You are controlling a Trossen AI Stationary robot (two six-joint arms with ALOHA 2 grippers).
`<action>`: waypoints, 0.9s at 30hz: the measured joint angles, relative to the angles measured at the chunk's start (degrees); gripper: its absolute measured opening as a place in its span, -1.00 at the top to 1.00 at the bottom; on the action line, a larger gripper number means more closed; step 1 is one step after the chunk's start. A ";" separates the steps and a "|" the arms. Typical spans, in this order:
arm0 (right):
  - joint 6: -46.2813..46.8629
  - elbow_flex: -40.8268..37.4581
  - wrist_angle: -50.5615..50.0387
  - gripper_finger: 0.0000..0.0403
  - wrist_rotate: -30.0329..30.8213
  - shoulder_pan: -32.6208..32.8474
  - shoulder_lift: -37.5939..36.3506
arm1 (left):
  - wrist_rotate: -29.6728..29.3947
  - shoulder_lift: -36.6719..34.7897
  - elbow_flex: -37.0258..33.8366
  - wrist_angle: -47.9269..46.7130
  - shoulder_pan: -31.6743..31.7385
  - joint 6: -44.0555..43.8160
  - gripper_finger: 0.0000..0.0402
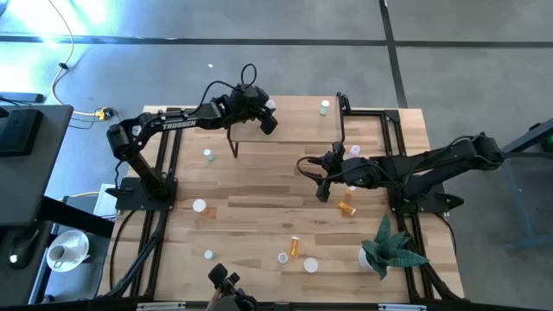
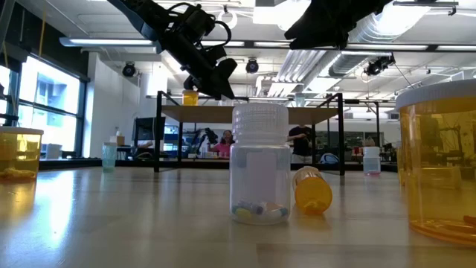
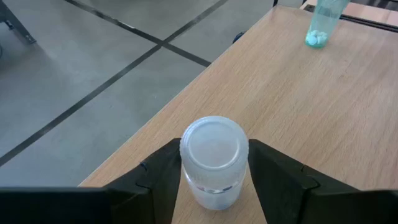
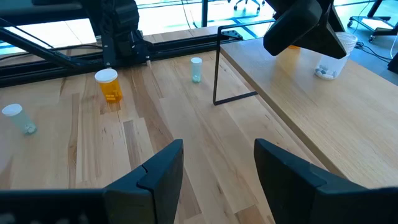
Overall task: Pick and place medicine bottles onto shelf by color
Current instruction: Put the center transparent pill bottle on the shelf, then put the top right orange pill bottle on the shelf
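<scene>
The shelf (image 1: 294,130) is a low light-wood board on black legs at the table's far middle. My left gripper (image 1: 270,117) is over its far left part, shut on a clear bottle with a white cap (image 3: 213,146). A pale green bottle (image 3: 323,22) stands on the shelf's right end, and an orange bottle (image 2: 190,97) stands on the shelf too. My right gripper (image 4: 214,168) is open and empty above the table in front of the shelf (image 1: 324,186). An orange bottle (image 1: 347,207) lies on its side on the table near it. My left gripper has the clear bottle between its two fingers, one finger (image 3: 165,171) on each side of the upper body just under the cap (image 3: 214,186). The fingers slant down at it from above. The bottle is upright near the shelf's far edge; whether its base rests on the board I cannot tell.
Several bottles stand scattered on the table: an orange one (image 4: 109,84), pale ones (image 4: 196,68) (image 4: 15,118), and more toward the near edge (image 1: 295,246). A spiky green plant (image 1: 389,250) stands at the near right. The shelf's black leg (image 4: 216,68) stands ahead of my right gripper.
</scene>
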 joint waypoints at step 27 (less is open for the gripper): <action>-0.25 0.00 -0.02 0.07 0.00 0.00 0.00 | -0.76 -12.53 -0.02 -4.03 -0.58 -1.58 -0.06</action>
